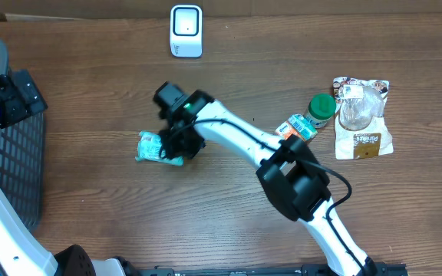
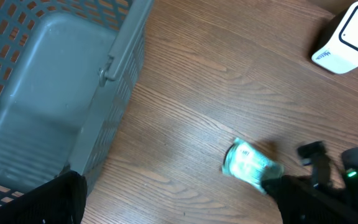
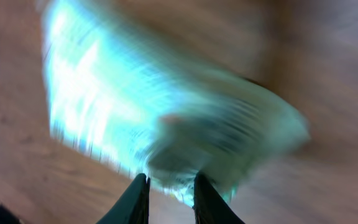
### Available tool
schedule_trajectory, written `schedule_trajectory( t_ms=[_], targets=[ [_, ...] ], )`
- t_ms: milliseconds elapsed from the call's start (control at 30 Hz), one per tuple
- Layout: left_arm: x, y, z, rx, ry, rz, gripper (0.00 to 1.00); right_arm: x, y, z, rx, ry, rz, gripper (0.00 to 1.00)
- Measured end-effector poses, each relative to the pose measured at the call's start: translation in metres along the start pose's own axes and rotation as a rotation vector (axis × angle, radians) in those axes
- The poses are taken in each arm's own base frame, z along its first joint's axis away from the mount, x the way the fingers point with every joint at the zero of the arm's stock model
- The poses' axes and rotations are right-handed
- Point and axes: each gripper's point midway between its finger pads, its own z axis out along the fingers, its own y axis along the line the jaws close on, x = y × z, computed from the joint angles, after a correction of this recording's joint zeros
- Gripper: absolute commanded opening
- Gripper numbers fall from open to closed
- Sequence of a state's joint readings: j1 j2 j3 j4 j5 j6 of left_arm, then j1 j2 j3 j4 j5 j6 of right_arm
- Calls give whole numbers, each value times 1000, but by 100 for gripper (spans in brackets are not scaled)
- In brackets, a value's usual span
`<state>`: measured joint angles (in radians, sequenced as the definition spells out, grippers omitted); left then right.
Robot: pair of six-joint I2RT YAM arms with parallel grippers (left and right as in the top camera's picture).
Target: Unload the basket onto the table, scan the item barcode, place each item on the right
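Wooden table (image 1: pixel 90 207): right jaws part open at the teal packet (image 1: pixel 152 147), label blurred; left jaws wide apart.

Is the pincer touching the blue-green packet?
Not touching. In the right wrist view, though blurred, the packet lies beyond the tips of the two parted fingers of the right pincer.

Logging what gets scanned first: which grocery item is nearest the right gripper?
The teal-and-white packet, alone mid-table at the right gripper; the green-lidded jar, orange-and-teal pack and clear bag cluster apart on the overhead view's right side.
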<state>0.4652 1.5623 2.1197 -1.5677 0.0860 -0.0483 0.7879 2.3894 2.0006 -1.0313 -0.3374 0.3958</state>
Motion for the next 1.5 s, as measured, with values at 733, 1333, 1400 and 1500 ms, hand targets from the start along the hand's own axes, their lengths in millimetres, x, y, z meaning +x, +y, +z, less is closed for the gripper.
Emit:
schedule_trajectory(
  t_ms=[733, 1333, 1400, 1500],
  targets=[
    [0, 0, 0, 0, 0, 0, 100, -44, -32, -49, -116, -75, -173, 45],
    [0, 0, 0, 0, 0, 0, 99, -24, -9, 11, -225, 19, -223, 43],
    [0, 0, 0, 0, 0, 0, 100, -23, -4, 13, -244, 26, -198, 36],
    [0, 0, 0, 0, 0, 0, 99, -21, -3, 16, -241, 38, -145, 20]
  ],
)
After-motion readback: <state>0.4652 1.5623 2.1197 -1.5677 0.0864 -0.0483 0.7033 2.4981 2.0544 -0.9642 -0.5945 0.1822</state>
